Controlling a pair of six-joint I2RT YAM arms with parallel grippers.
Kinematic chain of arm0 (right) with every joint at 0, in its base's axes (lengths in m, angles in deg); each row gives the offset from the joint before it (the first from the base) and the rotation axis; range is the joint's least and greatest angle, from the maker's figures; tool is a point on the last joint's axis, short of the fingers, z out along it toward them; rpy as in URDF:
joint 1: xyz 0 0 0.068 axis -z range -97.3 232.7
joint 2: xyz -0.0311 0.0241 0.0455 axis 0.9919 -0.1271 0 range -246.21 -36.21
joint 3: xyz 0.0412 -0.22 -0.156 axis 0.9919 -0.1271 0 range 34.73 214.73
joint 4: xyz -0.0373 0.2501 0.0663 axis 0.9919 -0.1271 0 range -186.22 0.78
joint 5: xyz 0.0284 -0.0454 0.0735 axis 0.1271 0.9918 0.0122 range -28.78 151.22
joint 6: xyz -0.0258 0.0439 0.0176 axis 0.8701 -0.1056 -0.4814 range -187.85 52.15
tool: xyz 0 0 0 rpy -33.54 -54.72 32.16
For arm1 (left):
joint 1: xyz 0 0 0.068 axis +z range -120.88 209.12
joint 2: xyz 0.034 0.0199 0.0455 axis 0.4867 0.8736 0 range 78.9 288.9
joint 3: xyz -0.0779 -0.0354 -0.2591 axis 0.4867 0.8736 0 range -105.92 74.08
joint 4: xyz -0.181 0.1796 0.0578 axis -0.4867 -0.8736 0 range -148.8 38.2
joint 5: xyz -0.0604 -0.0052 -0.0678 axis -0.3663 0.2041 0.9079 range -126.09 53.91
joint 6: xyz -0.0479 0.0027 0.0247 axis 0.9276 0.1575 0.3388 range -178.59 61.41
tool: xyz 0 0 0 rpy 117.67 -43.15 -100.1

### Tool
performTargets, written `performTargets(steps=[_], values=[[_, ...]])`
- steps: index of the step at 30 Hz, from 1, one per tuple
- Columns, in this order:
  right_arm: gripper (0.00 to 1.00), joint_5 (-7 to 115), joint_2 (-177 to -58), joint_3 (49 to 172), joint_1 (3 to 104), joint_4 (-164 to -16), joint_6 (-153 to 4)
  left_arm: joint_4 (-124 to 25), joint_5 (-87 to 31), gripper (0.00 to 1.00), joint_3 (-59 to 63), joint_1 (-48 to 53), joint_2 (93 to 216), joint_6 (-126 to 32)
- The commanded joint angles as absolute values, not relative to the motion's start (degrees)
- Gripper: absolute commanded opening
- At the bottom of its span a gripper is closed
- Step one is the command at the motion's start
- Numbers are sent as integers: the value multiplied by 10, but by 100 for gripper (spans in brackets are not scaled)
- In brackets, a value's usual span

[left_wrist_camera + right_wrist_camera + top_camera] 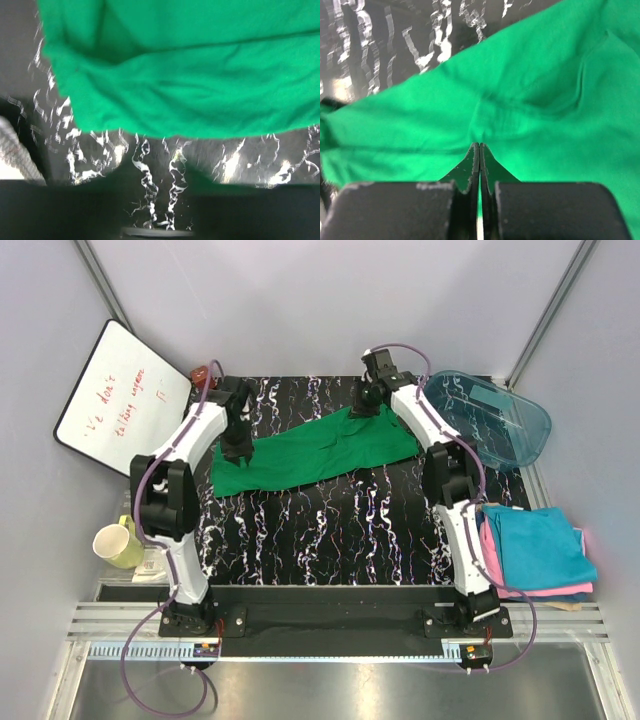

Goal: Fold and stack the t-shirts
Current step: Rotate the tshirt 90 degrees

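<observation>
A bright green t-shirt lies stretched slantwise across the black marbled mat. My right gripper is at the shirt's far right edge. In the right wrist view its jaws are pressed together above the green cloth. My left gripper hangs over the shirt's left end. The left wrist view is blurred. There the left gripper has its dark fingers apart with bare mat between them, and the green hem lies just beyond the tips. A folded teal-blue t-shirt tops a pink one at the right.
A clear teal plastic tub stands at the back right, close to the right arm. A whiteboard leans at the back left, with a small red object beside it. A yellow mug sits left of the mat. A tan edge shows under the stack.
</observation>
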State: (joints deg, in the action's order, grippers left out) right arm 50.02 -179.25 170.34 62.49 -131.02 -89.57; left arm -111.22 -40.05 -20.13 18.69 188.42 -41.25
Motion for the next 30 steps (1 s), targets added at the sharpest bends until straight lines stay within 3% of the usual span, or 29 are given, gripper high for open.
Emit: performTargets(steps=[1,7,13,24,30], values=[[0,510,-1653,1602,620,-1292,-875,-1088,-441,0,-269,179,1959,-407],[0,603,-1570,1440,625,-1315,-889,-1134,-477,0,-406,179,2078,-386],[0,609,-1597,1401,641,-1354,-898,-1186,-502,0,-512,180,2153,-378],[0,609,-1754,1564,642,-1410,-871,-1238,-488,0,-452,179,2165,-377],[0,603,-1865,1756,642,-1446,-846,-1240,-444,0,-340,146,2108,-388]])
